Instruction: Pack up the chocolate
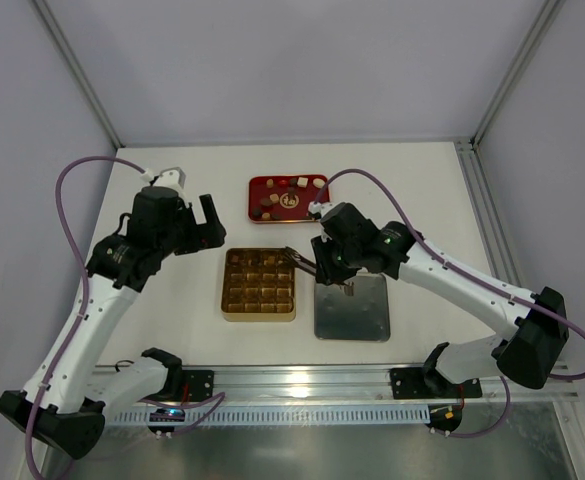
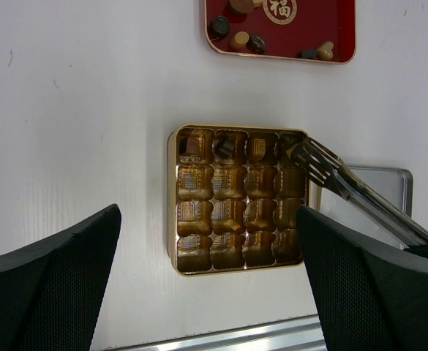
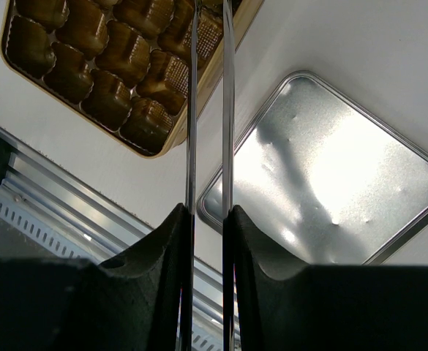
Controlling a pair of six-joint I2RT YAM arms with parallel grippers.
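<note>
over the far right corner cell of the gold box (image 2: 172,205) sit the tips of the metal tongs (image 2: 343,186), pinched btwn the fingers of the right gripper (image 3: 208,213); its jaws are narrow, clamped on the two blades, which run nearly parallel w/ a thin gap. can't tell whether a piece is caught at the tips, they're dark against the cell. left gripper (image 2: 208,210) hangs off to the left of the box, jaws spread wide, holding nothing. most of the chocolate (image 2: 240,39) lies loose on the red tray (image 2: 339,18) beyond the box; a few pieces look seated in the far row of cells, rest of the grid looks bare. silver lid (image 3: 331,168) lies flat just right of the box

step in hand, i'd judge: placing a piece in that corner cell. to do it well: centre the tips over the cell, not its dividers, go low before easing the squeeze so the piece doesn't bounce, open only a little, then lift straight up so the tines don't drag it out or snag the box wall. risk: box looks light, may shift if nudged
</note>
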